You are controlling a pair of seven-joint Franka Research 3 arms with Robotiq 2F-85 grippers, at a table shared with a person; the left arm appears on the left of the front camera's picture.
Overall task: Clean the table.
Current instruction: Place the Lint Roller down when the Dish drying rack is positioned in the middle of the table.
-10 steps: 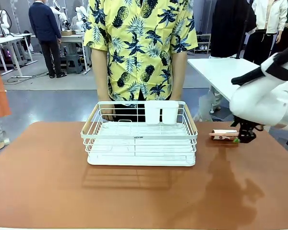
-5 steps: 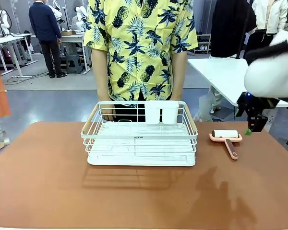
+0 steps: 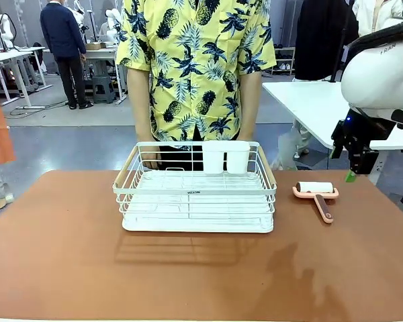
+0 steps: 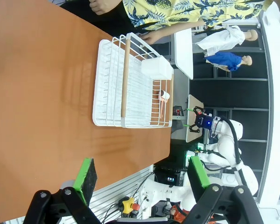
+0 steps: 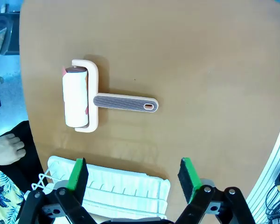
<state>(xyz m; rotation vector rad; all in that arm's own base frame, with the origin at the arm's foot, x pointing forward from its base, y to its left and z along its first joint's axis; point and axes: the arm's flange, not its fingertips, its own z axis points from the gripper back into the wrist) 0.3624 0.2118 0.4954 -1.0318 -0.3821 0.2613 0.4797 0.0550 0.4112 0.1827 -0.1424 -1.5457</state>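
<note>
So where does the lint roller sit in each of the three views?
Front view: the lint roller lies on the table, right of the white wire rack.
Left wrist view: lint roller glimpsed through the rack's far end wires.
Right wrist view: lint roller left of centre, above the rack.
Shared landmark: the white wire rack.

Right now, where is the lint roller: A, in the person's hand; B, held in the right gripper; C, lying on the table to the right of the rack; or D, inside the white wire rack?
C: the lint roller lies flat on the table beside the rack, with the open right gripper raised clear of it.
</note>
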